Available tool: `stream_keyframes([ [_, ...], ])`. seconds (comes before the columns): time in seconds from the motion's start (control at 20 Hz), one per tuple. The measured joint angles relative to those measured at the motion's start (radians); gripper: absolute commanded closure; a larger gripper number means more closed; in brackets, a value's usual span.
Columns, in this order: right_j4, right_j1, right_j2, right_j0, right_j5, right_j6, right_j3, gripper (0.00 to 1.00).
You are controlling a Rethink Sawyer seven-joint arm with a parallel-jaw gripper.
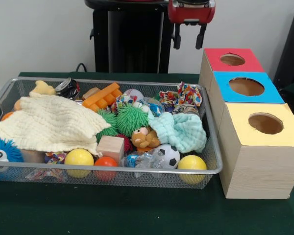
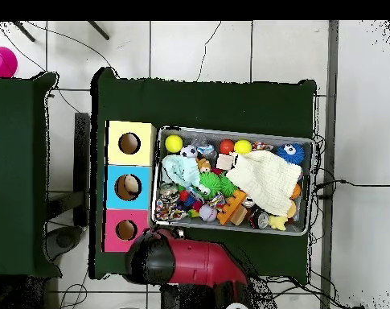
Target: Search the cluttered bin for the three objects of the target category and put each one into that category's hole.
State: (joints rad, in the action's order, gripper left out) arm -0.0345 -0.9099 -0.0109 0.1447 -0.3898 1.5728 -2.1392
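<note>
The wire mesh bin point(image 1: 112, 168) holds mixed toys and cloths; it also shows in the overhead view point(image 2: 302, 142). One floral cloth piece point(image 1: 186, 94) lies in its far right corner, also seen from overhead point(image 2: 170, 211). A second point(image 1: 121, 101) lies beside the orange block. A third multicoloured piece point(image 1: 53, 157) peeks out under the pale-yellow cloth at the front left, mostly hidden. The yellow-topped box's hole point(image 1: 265, 123) is nearest the camera, right of the bin. My gripper point(image 1: 188, 38) hangs open and empty high above the table's far side, behind the bin's far right corner.
A pale-yellow waffle cloth point(image 1: 51, 122) covers the bin's left half. A mint-green cloth point(image 1: 181, 129) lies at the right. Balls, a wooden block point(image 1: 110, 147), a green spiky ball point(image 1: 131, 119) and a can fill the bin. The blue-topped point(image 1: 246, 86) and red-topped point(image 1: 232, 59) boxes stand behind the yellow one.
</note>
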Motion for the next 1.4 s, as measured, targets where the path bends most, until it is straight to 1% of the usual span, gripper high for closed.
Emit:
stream_keyframes([
  [0.4,-0.08,0.101,-0.027,0.054,0.004,0.0,0.071,0.0],
  [0.65,-0.127,0.167,-0.033,0.075,0.02,0.0,0.111,0.0],
  [1.1,-0.203,0.287,-0.037,0.101,0.112,0.0,0.169,0.0],
  [1.4,-0.229,0.333,-0.048,0.116,0.126,0.0,0.202,0.0],
])
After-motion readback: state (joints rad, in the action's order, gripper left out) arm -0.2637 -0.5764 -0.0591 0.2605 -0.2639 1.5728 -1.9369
